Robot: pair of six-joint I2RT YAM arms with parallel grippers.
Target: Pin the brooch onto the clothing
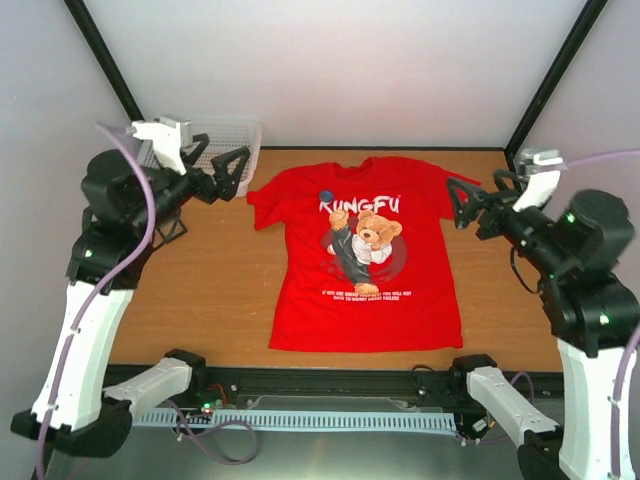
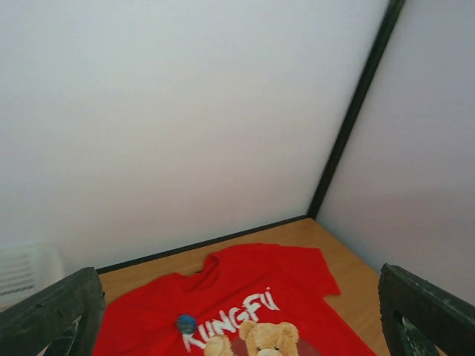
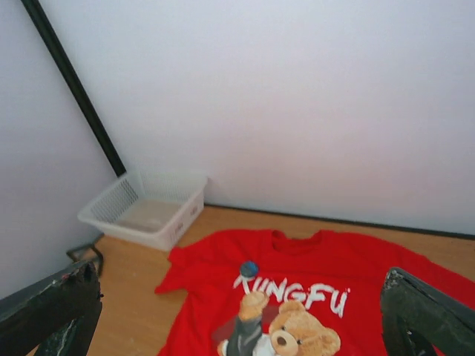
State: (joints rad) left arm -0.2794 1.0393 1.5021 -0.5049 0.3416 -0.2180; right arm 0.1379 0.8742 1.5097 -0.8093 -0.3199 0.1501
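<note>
The red T-shirt lies flat in the middle of the table, with white "KUNGFU" lettering and a brown bear. The tiny dark-blue brooch sits on the shirt at the left end of the lettering. It also shows in the left wrist view and the right wrist view. My left gripper is open and empty, raised beside the shirt's left sleeve. My right gripper is open and empty, raised beside the shirt's right sleeve. The shirt shows in both wrist views.
A white mesh basket stands at the back left behind my left gripper, seen also in the right wrist view. White walls and black frame posts close the back. The arm bases and a cable rail run along the near edge.
</note>
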